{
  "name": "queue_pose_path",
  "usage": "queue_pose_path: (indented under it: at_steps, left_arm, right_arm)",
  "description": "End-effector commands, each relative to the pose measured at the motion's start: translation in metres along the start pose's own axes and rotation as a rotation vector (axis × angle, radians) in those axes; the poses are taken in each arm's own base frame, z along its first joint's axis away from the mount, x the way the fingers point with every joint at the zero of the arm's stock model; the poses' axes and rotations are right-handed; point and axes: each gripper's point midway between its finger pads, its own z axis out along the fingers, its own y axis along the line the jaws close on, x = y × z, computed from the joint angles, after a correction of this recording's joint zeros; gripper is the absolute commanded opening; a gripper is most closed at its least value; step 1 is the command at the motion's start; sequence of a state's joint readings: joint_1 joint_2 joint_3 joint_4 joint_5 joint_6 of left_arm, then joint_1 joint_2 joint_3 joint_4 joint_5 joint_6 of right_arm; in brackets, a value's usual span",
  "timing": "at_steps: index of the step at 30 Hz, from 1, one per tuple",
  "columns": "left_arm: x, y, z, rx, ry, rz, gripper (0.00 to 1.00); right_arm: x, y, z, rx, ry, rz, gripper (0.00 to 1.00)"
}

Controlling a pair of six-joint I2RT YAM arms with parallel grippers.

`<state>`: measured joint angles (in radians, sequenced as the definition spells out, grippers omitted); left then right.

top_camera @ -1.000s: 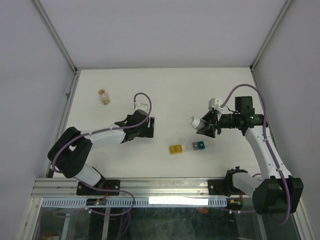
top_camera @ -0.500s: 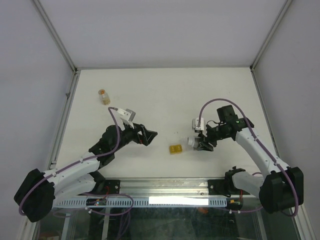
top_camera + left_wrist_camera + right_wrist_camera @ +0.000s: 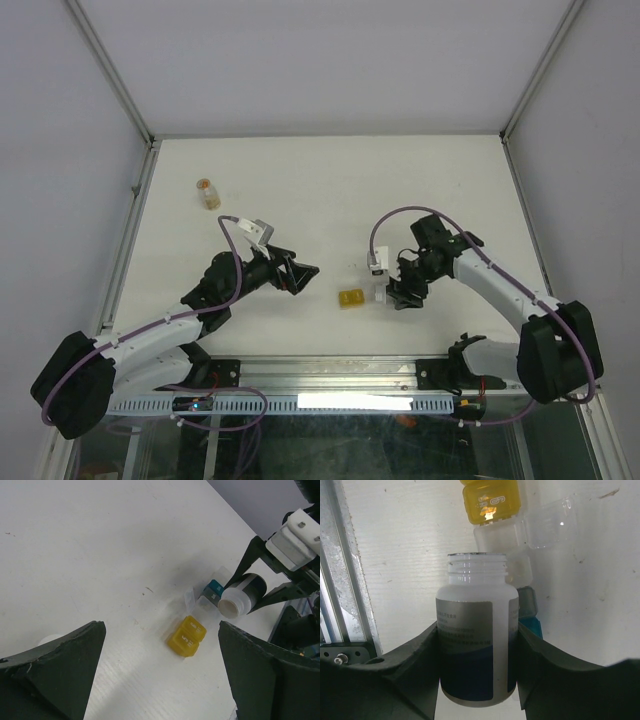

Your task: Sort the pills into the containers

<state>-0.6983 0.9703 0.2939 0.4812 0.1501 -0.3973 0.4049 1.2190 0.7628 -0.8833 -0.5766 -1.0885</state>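
One label on bottle (image 3: 476, 630), silver above dark blue; print too small to read. Embossed marks on yellow compartment of containers (image 3: 492, 500), not legible. Right end effector (image 3: 477, 647) clamped on bottle body, uncapped mouth over clear compartment. Left end effector (image 3: 161, 630) spread wide, holding nothing, left of containers. Containers on counter (image 3: 75, 540), near centre.
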Motion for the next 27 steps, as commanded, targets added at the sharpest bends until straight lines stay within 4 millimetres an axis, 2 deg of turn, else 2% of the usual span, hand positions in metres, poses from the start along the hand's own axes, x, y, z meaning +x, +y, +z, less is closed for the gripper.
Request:
queue_pose_path:
  at_steps: [1, 27]
  left_arm:
    - [-0.017, -0.001, -0.002, 0.006, -0.075, 0.049, 0.99]
    - [-0.017, 0.014, -0.006, -0.078, -0.078, 0.050, 0.99]
  right_arm:
    - [-0.008, -0.015, -0.002, 0.048, 0.038, -0.015, 0.00]
    - [-0.007, -0.024, 0.006, 0.045, 0.238, 0.019, 0.00]
